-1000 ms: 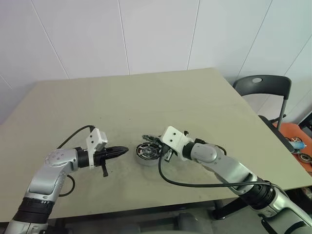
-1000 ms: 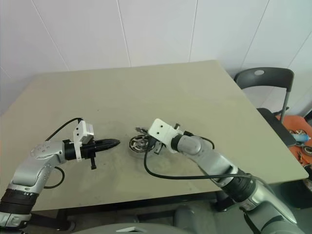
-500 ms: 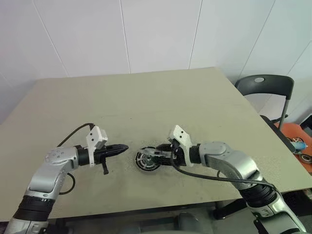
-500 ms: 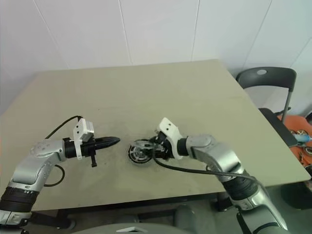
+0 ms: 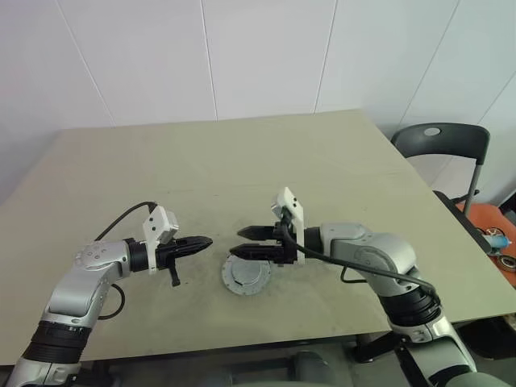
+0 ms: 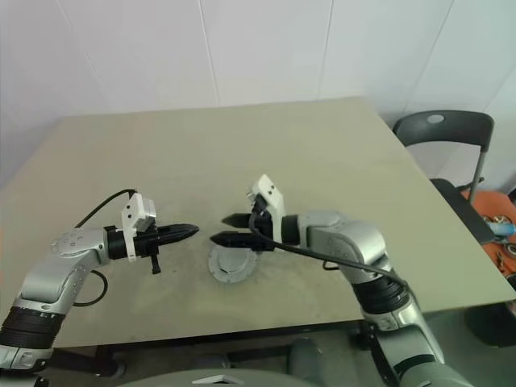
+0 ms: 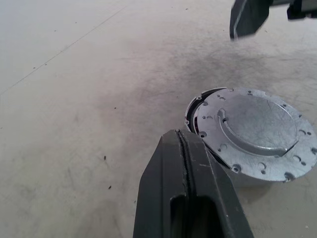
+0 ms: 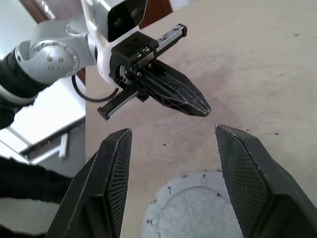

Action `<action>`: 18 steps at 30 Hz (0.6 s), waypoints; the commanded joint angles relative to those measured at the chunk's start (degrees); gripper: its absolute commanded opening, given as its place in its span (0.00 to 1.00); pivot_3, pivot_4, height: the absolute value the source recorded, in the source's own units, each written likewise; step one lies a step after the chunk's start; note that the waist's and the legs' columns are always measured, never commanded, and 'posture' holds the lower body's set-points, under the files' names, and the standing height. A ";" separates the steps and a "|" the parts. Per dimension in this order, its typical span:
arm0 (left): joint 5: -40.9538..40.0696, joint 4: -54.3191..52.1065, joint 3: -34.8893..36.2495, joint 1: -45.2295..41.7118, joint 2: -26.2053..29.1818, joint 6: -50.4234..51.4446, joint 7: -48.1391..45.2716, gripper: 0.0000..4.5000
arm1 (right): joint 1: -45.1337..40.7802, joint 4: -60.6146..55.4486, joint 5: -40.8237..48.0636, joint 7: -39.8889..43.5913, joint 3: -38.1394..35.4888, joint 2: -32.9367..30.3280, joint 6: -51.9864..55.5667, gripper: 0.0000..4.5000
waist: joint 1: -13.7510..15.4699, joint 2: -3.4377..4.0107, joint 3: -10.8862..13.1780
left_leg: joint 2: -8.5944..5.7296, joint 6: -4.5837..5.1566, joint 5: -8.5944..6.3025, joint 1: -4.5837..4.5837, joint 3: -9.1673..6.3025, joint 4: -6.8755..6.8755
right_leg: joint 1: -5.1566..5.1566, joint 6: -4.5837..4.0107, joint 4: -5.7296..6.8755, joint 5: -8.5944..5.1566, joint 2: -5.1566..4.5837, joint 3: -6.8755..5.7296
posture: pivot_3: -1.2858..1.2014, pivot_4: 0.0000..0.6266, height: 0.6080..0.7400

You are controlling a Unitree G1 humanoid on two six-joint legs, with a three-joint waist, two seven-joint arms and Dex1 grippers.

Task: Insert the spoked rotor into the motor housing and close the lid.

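One grey metal lid, a flat disc with small holes round its rim, lay on the shiny silver round motor housing near the front edge of our beige table, about midway between the left and right edges. We judged it not fully seated: in the left wrist view it sat slightly askew, with a dark crescent of the can's inside showing on one side. The spoked rotor was presumably under it, though we could not see it.

Our right gripper hovered just above the lid with its two black fingers spread and nothing between them, apparently released so the lid could rest on the can by itself. Our left gripper was clenched on nothing, its tip pointing at the housing from just beside it, perhaps ready to steady or nudge the stack while the lid was pressed home.
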 commanded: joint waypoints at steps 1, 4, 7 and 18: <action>-0.69 -2.23 1.15 -1.01 0.47 0.46 0.32 0.00 | -0.58 -0.79 -0.94 2.05 -0.10 -1.48 -1.25 0.62 | 0.19 0.00 0.00 | 0.00 0.02 -0.01 0.00 0.00 0.00 | 0.01 0.00 0.00 0.00 0.00 0.00 | 0.52 0.00 1.00; -1.15 -2.41 1.22 -1.09 0.16 0.72 0.00 0.00 | 0.44 -0.73 -3.76 3.56 2.57 -3.35 -2.92 0.62 | 0.32 -0.01 0.00 | -0.01 0.25 -0.14 0.00 -0.01 0.00 | 0.05 0.00 -0.02 0.00 0.00 -0.01 | 0.52 0.00 1.00; -1.70 -2.82 1.27 -0.95 0.04 1.00 -0.43 0.00 | 0.90 -0.65 -6.71 4.90 5.03 -4.50 -5.19 0.58 | 0.26 -0.01 0.00 | -0.01 0.25 -0.13 0.02 0.00 0.00 | 0.05 0.00 -0.02 0.00 0.00 -0.01 | 0.52 0.00 1.00; -2.18 -3.58 1.89 0.15 0.75 1.34 -1.28 0.00 | 1.69 -0.09 -14.46 4.54 9.83 -3.21 -10.00 0.15 | 0.23 -0.01 0.00 | -0.01 0.24 -0.13 0.04 0.00 0.01 | 0.06 0.00 0.00 0.00 0.00 -0.01 | 0.52 0.00 1.00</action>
